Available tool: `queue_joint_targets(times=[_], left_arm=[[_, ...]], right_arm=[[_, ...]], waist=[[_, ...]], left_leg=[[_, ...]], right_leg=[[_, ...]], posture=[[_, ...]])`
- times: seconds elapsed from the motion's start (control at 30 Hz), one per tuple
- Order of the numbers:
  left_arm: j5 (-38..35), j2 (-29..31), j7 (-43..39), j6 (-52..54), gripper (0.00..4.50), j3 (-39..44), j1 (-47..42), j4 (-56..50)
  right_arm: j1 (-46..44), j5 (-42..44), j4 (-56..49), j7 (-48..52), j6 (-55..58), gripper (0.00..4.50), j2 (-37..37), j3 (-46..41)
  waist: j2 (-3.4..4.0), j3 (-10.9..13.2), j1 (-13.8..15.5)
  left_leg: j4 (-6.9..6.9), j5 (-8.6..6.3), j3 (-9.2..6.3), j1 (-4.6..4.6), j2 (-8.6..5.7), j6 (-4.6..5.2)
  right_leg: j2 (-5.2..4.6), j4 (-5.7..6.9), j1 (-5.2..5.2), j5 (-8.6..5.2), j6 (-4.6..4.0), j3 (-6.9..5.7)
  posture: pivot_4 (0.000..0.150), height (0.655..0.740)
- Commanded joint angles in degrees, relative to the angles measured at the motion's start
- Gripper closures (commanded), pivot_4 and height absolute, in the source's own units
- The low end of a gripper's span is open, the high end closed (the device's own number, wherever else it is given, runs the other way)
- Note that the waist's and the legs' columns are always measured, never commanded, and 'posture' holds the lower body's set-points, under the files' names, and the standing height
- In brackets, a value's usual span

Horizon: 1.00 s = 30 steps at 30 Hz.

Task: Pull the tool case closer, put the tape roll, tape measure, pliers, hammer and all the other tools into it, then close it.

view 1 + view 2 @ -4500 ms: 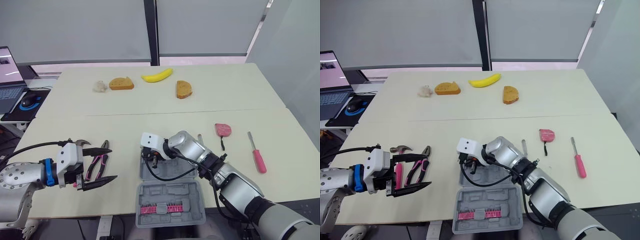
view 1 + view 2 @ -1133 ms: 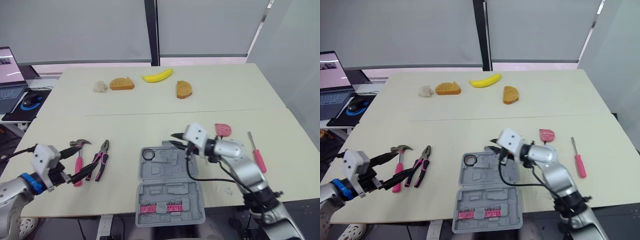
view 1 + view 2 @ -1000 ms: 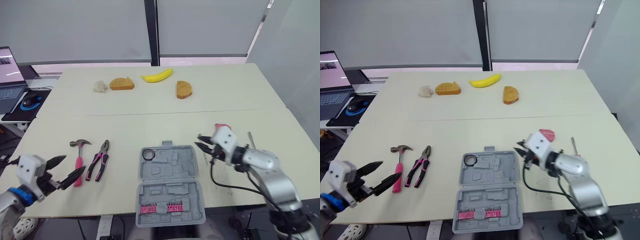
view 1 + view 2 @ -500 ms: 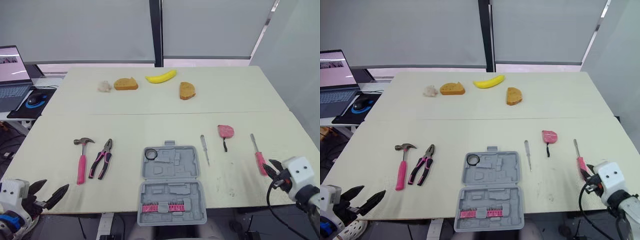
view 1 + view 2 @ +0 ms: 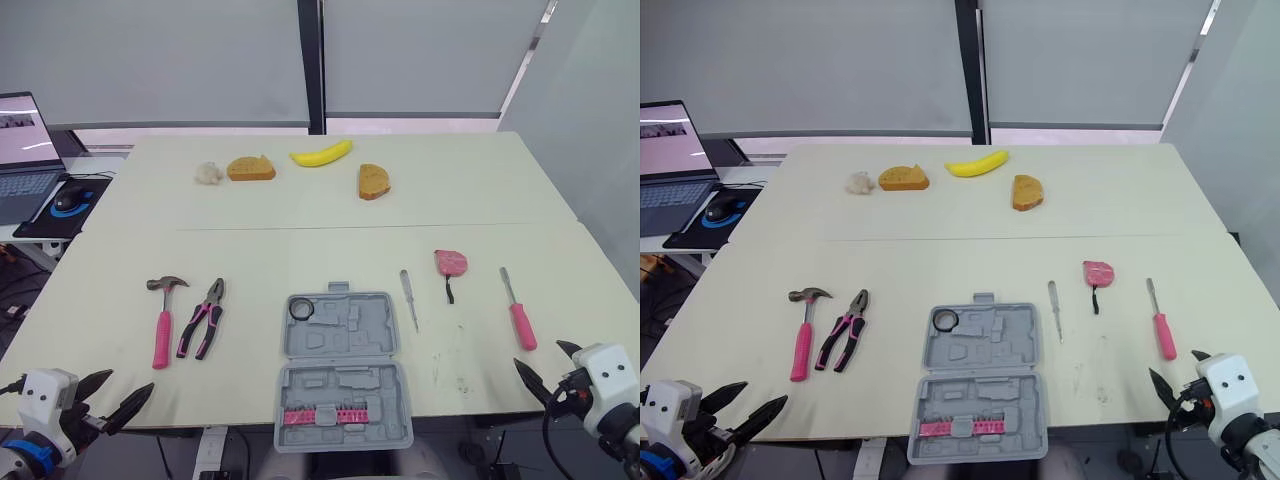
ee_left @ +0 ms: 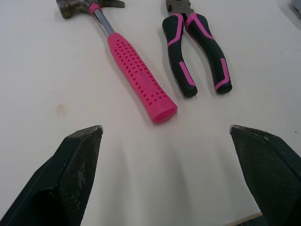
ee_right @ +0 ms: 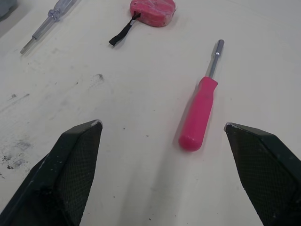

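Note:
The grey tool case lies open at the table's front centre, with a black tape roll in its far half and pink bits in the near half. The pink-handled hammer and the pliers lie left of it. To its right are a clear screwdriver, the pink tape measure and a pink screwdriver. My left gripper hangs open at the front left edge, short of the hammer. My right gripper is open at the front right edge, just short of the pink screwdriver.
Far across the table lie a banana, two bread slices and a small pale lump. A laptop and mouse sit on a side desk at the far left.
Both arms have drawn back to the table's near edge. The right gripper went from over the grey tool case to the front right corner and opened wide. The camera has shifted slightly.

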Motion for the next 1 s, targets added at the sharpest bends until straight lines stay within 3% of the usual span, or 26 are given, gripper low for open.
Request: queue_joint_targets(times=[0.03, 0.2, 0.4, 0.67, 0.9, 1.0], left_arm=[[-0.02, 1.75, -0.81, -0.10, 0.00, 0.32, 0.71, -3.36], [-0.66, 3.73, -2.33, 2.20, 0.00, -0.02, 1.41, -8.17], [-4.06, 8.52, -6.40, 8.36, 0.00, -2.21, -1.01, -17.27], [-7.00, 9.16, -5.24, 15.05, 0.00, -13.23, -13.75, -28.91], [-7.01, 9.38, -6.34, 16.27, 0.00, -21.14, -24.73, -30.68], [-6.71, 9.13, -6.91, 16.57, 0.00, -23.93, -28.16, -30.84]], right_arm=[[0.64, 1.15, -3.69, 0.97, 1.26, 0.01, -2.24, -0.25], [-0.34, 2.17, -5.67, 3.82, 4.07, 0.01, -6.62, 0.73], [-8.77, 4.39, -7.45, 3.32, 11.53, 0.01, -10.60, 5.35], [-21.14, -1.55, -2.86, -8.26, 13.57, 0.01, -2.75, 18.13], [-29.46, -6.29, 5.93, -15.61, 12.19, 0.01, 2.99, 23.26], [-32.48, -7.38, 10.04, -17.78, 11.48, 0.57, 4.59, 23.91]], waist=[[0.00, 0.00, 0.01], [-0.02, -0.01, 0.02], [-0.01, 0.00, -0.02], [0.03, 0.02, 0.04], [0.07, 0.05, -0.26], [0.07, 0.04, -0.35]], left_leg=[[0.00, 0.00, 0.00, 0.00, 0.00, 0.00], [0.01, 0.00, 0.00, -0.01, 0.00, 0.00], [0.01, 0.00, 0.01, 0.00, 0.01, 0.00], [0.02, 0.01, -0.01, -0.04, -0.05, 0.00], [0.01, 0.01, 0.00, 0.01, -0.09, 0.00], [0.00, 0.02, 0.01, 0.02, -0.09, -0.01]], right_leg=[[0.00, 0.00, 0.00, 0.00, 0.00, 0.00], [0.00, -0.01, 0.02, 0.00, 0.00, -0.01], [0.01, -0.02, 0.04, 0.01, 0.00, -0.03], [0.03, -0.01, 0.06, 0.04, 0.04, -0.02], [0.06, 0.08, 0.05, 0.07, 0.08, 0.01], [0.08, 0.12, 0.05, 0.07, 0.08, 0.02]], posture=[[0.150, 0.7400], [0.150, 0.7400], [0.150, 0.7400], [0.150, 0.7400], [0.150, 0.7400], [0.150, 0.7400]])
